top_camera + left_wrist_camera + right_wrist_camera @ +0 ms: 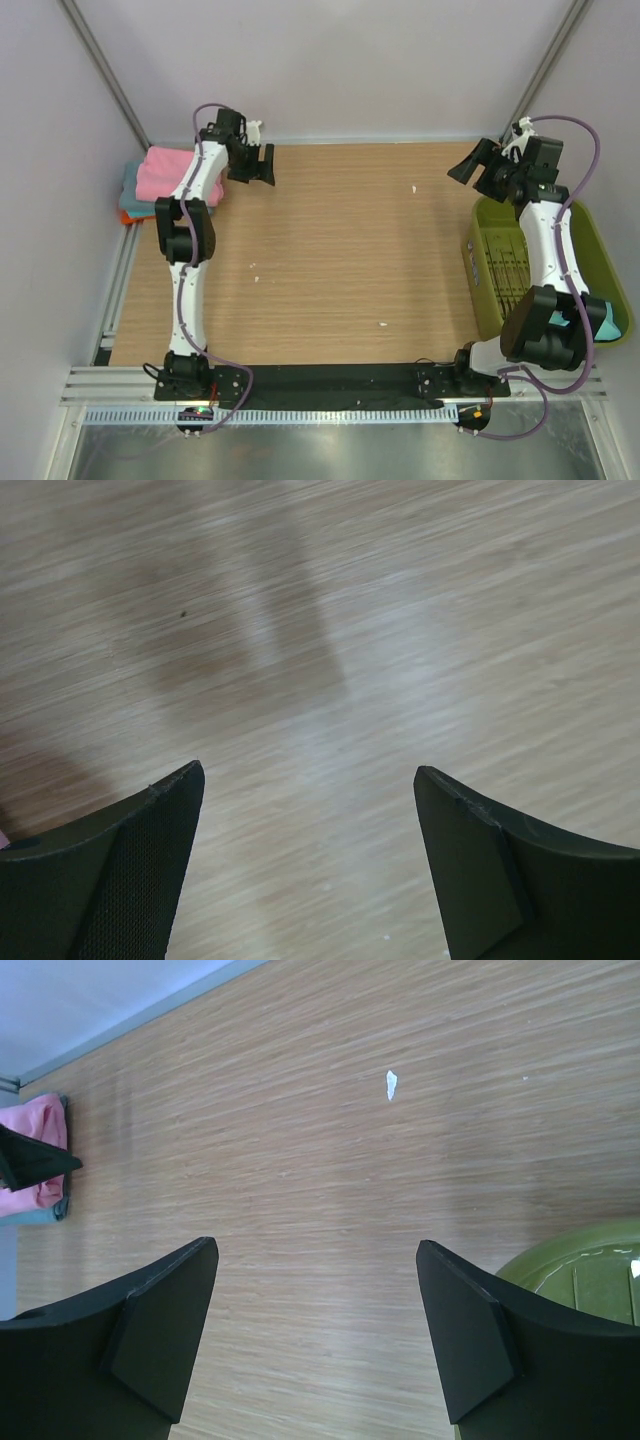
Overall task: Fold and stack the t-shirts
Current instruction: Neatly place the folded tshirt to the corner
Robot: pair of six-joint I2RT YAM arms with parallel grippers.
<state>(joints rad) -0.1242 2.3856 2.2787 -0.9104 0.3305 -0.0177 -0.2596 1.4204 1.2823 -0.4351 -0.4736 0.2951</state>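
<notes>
We found the pile of folded shirts at about ten o'clock on the tabletop, hard against the left wall. The pink shirt lay on top, with teal and orange edges showing beneath it. The left tool hung just to the three o'clock side of that pile, its fingers spread wide with nothing between them; its wrist view showed only bare wood. The right tool hovered at about two o'clock, above the far end of the green basket, likewise spread and empty. At the five o'clock corner of the basket we saw a teal cloth. It may have been a shirt left to fold, though the right arm hid most of it and we could not be sure.

We judged the shirts light, limp and in no danger of breaking. They would sag and bunch from any single pinch, and a folded one would fall open if lifted by a loose corner. The cloth did not look slippery, so a modest pinch should hold. For an unfolded shirt we would take both shoulders, one per tool. For a folded one we would take the thick doubled edge, so that all layers came up together.
</notes>
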